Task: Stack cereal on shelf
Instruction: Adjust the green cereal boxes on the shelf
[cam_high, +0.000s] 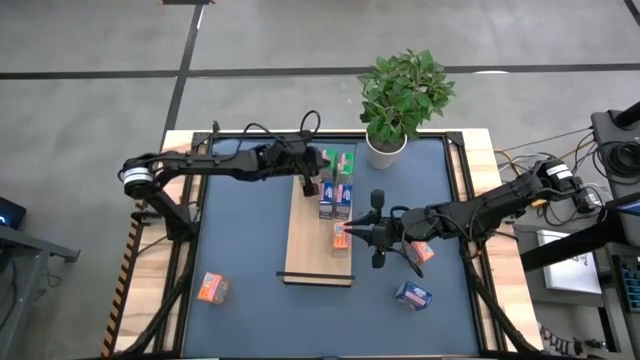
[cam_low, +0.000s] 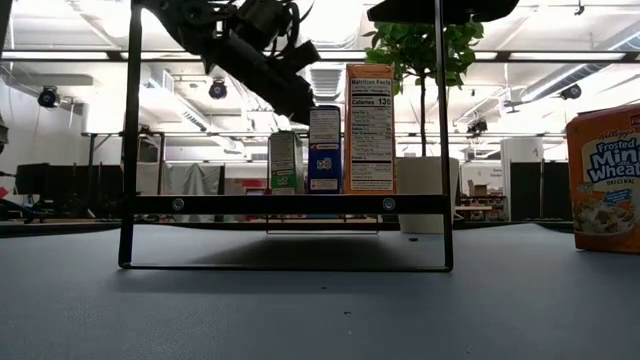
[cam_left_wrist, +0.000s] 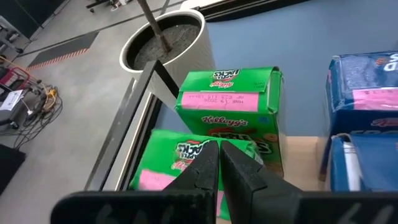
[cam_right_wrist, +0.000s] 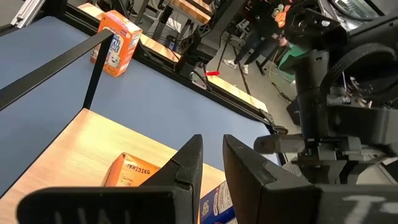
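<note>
- Left jaws (cam_high: 322, 161) are fully shut with nothing between them, hanging over the far end of the shelf (cam_high: 305, 250). Two green boxes (cam_left_wrist: 230, 109) lie directly beneath and just ahead of them, with blue boxes (cam_high: 327, 197) just beside.
- Right jaws (cam_high: 349, 233) hover over the shelf's right edge. They stand only a narrow gap apart; an orange box (cam_right_wrist: 127, 171) stands right under the tips, but whether it is gripped I cannot tell.
- More cereal is off the shelf, on the desk (cam_high: 240, 250): one orange box (cam_high: 211, 288) well out beyond the right jaws, another (cam_high: 420, 250) and a blue box (cam_high: 412, 294) behind them, near the right arm.
- Risk: the shut left jaws sit so near the green boxes that a small dip or swing could knock them over.
- Risk: if the right jaws lift off askew, the orange box could tip off the shelf edge or into its neighbours.
- Risk: both arms crowd the same board, so they might clash.
</note>
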